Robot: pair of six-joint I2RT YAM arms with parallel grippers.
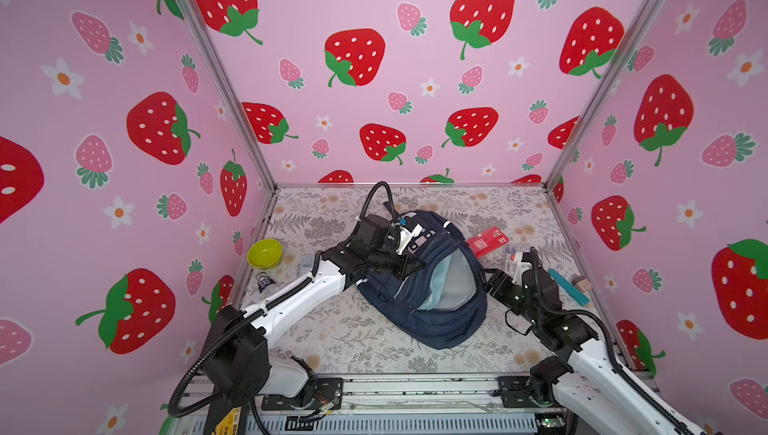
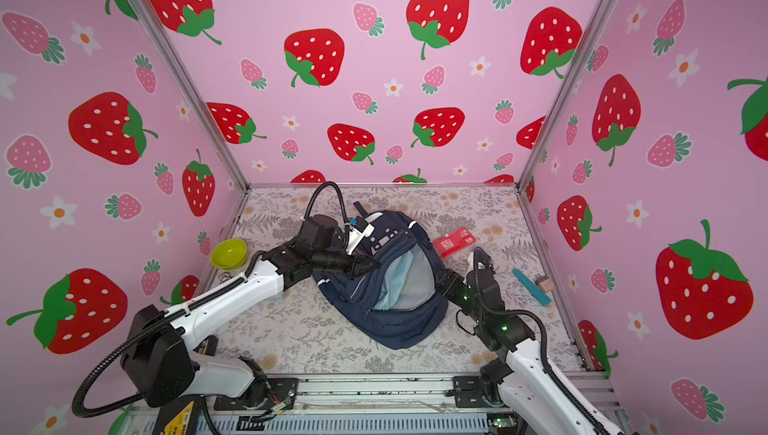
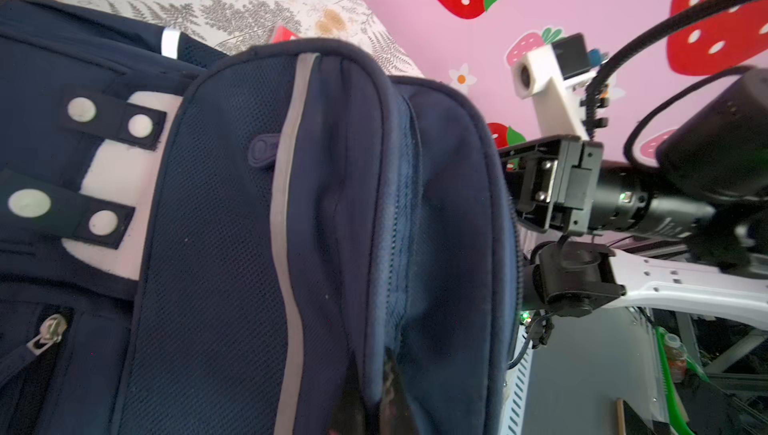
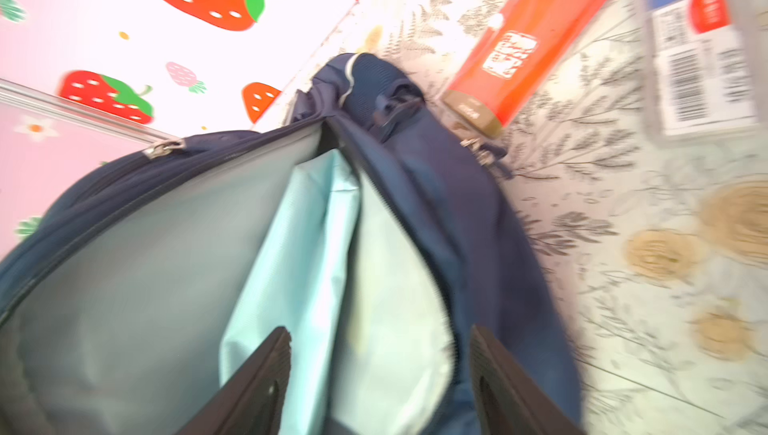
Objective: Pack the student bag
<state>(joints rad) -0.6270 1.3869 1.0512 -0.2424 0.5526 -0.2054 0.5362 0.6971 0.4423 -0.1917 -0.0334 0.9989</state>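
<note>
- We see one navy bag [image 1: 436,325] lying mid-surface [image 1: 332,329] in both top views, its main pocket unzipped and pale lining showing.
- There are two tools. The left tool [image 1: 417,264] sits at the bag's upper flap with its fingers nearly together; we cannot tell whether it grips. The right tool [image 4: 374,387] stands open, straddling the bag's right rim.
- Right of the bag we count one red packet [image 1: 486,241], one barcoded pack [image 1: 514,260], one teal stick [image 1: 569,287] and one block [image 1: 583,283].
- Left of the bag we count one green bowl [image 1: 264,253] and one black sachet [image 1: 264,280].
</note>
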